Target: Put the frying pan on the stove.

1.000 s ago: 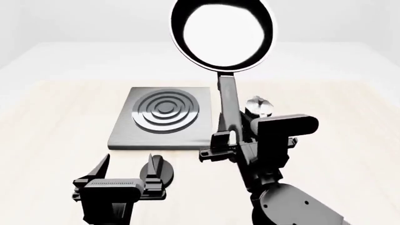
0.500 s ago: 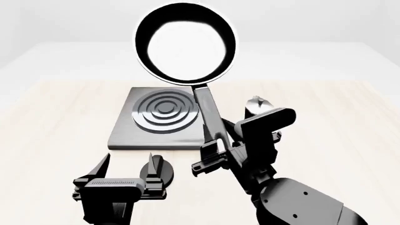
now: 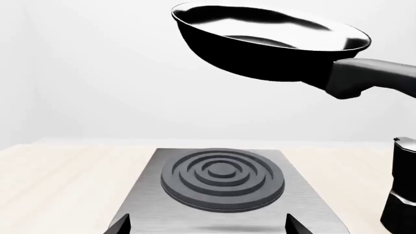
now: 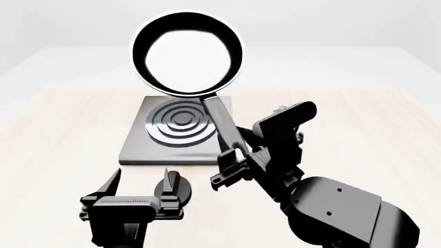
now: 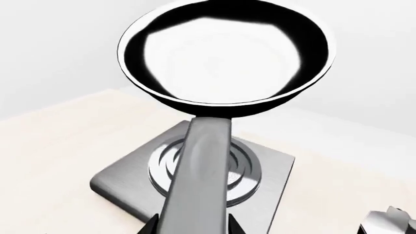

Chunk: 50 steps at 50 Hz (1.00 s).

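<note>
Left wrist view: the frying pan [image 3: 270,46] hangs in the air well above the stove [image 3: 221,183], tilted slightly, its handle running off to the right. The stove lies flat on the bench [image 3: 58,180], and the moka pot [image 3: 400,187] stands just beside the stove's right edge. Two dark fingertips [image 3: 117,225] of the left tool show at the near edge with a wide gap between them, so that tool is spread and carries nothing.

Head view: the right tool [image 4: 234,165] pinches the pan's long handle at its near end; the bowl [image 4: 187,54] is over the stove's far half. The left tool [image 4: 138,194] hovers spread above the bench, near the stove's near edge, with a small black round knob [image 4: 173,187] right by it.

Right wrist view: the handle [image 5: 201,175] runs straight out from the tool toward the bowl, with the ring burner [image 5: 244,168] beneath.

The pan looks rigid, glossy and probably slick. Held so far from the bowl, its weight likely levers hard against the grip, so a firm pinch and a slow, level descent seem wise. A hold closer to the bowl would steady it.
</note>
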### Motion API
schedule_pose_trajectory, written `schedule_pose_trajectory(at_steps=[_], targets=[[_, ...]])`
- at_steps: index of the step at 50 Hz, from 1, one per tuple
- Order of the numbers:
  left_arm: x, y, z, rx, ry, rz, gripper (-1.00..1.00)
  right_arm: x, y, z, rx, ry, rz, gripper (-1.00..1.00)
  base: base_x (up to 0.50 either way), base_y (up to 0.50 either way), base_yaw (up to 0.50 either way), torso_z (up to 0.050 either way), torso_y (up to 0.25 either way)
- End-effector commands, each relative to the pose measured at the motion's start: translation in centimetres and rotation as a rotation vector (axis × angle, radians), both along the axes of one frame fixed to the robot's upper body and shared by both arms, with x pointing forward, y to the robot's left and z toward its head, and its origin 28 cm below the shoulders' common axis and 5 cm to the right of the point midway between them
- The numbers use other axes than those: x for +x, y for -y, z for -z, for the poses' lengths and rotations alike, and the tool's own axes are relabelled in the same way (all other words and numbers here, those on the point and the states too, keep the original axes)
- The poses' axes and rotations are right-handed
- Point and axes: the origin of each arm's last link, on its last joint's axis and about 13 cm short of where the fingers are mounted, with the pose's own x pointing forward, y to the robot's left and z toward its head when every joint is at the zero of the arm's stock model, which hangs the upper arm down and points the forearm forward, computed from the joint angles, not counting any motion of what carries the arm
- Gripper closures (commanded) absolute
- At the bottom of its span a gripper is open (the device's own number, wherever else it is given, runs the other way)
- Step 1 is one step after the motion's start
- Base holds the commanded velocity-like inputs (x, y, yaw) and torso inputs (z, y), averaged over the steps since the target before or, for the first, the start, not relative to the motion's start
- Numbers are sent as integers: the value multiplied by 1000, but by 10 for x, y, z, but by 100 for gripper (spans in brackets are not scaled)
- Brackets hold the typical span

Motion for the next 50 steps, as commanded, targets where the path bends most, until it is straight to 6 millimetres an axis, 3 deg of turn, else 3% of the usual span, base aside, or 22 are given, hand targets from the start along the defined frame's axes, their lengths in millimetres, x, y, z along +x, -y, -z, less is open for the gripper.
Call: schedule_pose_trajectory(at_steps=[1,19,40,50], targets=[[0,0,-3,3,4,0,-100,18,6,-27,13,60,48,100,0,0,0,0,0],[-1,1,-3,4,7,2,-100,33,6,-41,-41,-58,90,100,0,0,0,1,2],[-1,2,-2,2,6,4,-100,32,5,-57,-149,-95,71,100,0,0,0,0,2],[-1,1,-5,3,12,4,-100,34,8,-54,-170,-123,67,100,0,0,0,0,2]])
